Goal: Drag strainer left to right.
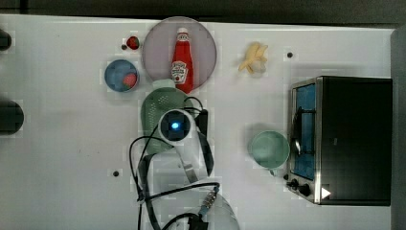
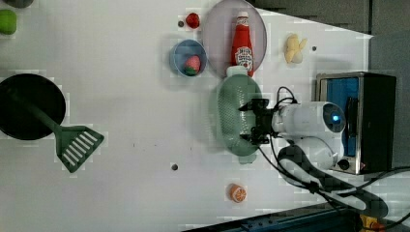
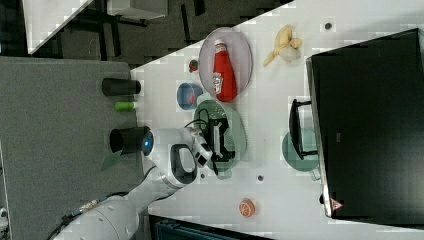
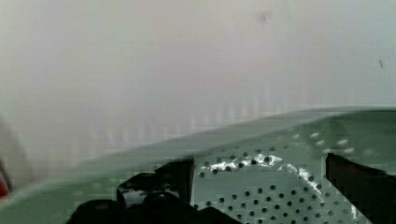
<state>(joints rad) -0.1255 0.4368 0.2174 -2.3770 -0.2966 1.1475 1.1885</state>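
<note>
Strainer [image 1: 158, 109] lies on the white surface [image 1: 62, 158], in the top view just below the plate [image 1: 155, 57] with the ketchup bottle [image 1: 182, 64], well apart from the teal cup [image 1: 269, 149] and toaster oven [image 1: 354, 139] at the top view's right; pincer [image 4: 259, 175] is down inside the strainer bowl, fingers [image 4: 180, 175] spread wide, gripping nothing; judgement: drag barely begun or not begun, whole rightward travel toward the cup left.

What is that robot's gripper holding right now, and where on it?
Nothing is clearly held: the gripper sits inside the strainer, fingers apart over its holed bottom.
</note>
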